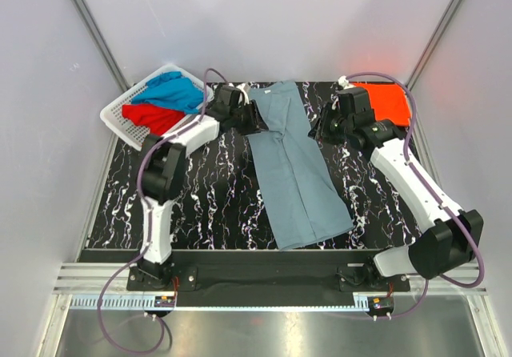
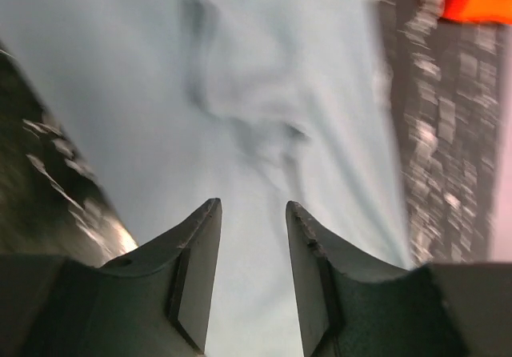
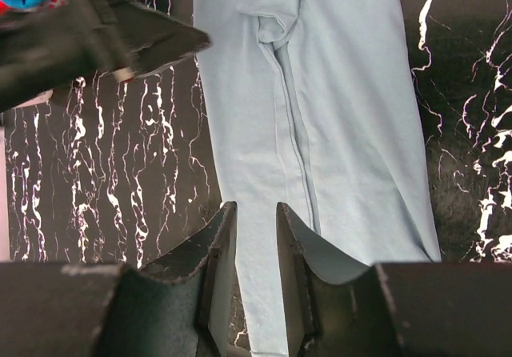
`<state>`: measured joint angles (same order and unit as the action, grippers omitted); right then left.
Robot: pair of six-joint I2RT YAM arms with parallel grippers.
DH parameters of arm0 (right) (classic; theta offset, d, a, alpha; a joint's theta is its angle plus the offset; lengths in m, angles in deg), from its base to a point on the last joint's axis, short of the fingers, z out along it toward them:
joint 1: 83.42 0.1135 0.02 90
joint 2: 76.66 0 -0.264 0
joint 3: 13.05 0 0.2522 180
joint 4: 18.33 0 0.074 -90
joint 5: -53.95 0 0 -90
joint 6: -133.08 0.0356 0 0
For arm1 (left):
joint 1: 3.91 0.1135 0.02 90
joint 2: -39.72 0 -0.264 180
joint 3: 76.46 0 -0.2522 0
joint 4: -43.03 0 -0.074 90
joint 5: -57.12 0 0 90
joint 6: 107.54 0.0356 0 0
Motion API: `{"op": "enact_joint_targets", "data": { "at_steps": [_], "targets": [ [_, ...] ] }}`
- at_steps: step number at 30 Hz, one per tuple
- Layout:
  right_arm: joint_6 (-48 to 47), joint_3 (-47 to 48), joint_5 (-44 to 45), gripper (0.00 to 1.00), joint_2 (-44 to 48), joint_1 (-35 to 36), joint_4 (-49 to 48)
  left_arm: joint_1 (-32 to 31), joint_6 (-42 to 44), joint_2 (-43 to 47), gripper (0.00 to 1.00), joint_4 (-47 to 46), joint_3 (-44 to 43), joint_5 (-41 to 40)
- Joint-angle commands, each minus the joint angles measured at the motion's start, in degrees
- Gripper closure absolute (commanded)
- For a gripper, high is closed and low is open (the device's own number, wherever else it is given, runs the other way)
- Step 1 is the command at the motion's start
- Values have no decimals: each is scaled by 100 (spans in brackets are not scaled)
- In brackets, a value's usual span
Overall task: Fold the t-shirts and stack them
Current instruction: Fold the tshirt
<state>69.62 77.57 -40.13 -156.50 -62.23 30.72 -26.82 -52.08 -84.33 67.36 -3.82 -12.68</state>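
The dull grey-blue t-shirt [image 1: 296, 173] lies folded lengthwise into a long strip down the middle of the table. My left gripper [image 1: 258, 121] hovers at the strip's far left edge. In the left wrist view, the gripper [image 2: 252, 205] is open over the cloth [image 2: 264, 69], with nothing between the fingers. My right gripper [image 1: 318, 129] hovers at the strip's far right edge. In the right wrist view, it [image 3: 254, 206] is open above the cloth [image 3: 336, 117], its gap empty. The orange-red t-shirt [image 1: 386, 101] lies folded at the back right.
A white slotted basket [image 1: 120, 113] at the back left holds a bright blue t-shirt [image 1: 172, 93] and a red t-shirt [image 1: 156, 117]. The black marbled table [image 1: 200, 205] ends at grey walls on three sides. The left arm's gripper [image 3: 120, 37] shows in the right wrist view.
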Motion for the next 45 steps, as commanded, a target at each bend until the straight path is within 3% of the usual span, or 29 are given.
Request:
{"op": "enact_joint_targets", "data": {
  "at_steps": [1, 7, 15, 19, 21, 26, 38, 45],
  "targets": [
    [-79, 207, -93, 66, 178, -54, 101, -265, 96, 1057, 57, -268, 262, 414],
    [-18, 215, -155, 66, 565, -80, 259, -1231, 54, 2042, 58, 67, 1421, -174],
    [-123, 268, -32, 69, 1066, -150, 646, -2471, -228, 2727, 83, 209, 2969, -500],
    [-88, 189, -75, 69, 1136, -168, 699, -2901, -606, 2974, 86, 76, 3602, -324],
    [-44, 154, -128, 69, 1172, -168, 716, -3043, -650, 3097, 86, 243, 3708, -613],
    [0, 92, -269, 69, 1295, -168, 707, -3166, -931, 3185, 84, 226, 4429, -912],
    [-44, -452, -208, 69, 1251, -168, 725, -3078, -1133, 3773, 83, 1501, 5088, -2319],
    [-35, -637, -217, 70, 1277, -159, 628, -3219, -1265, 4574, 83, -61, 4923, -1450]
  ]
}}
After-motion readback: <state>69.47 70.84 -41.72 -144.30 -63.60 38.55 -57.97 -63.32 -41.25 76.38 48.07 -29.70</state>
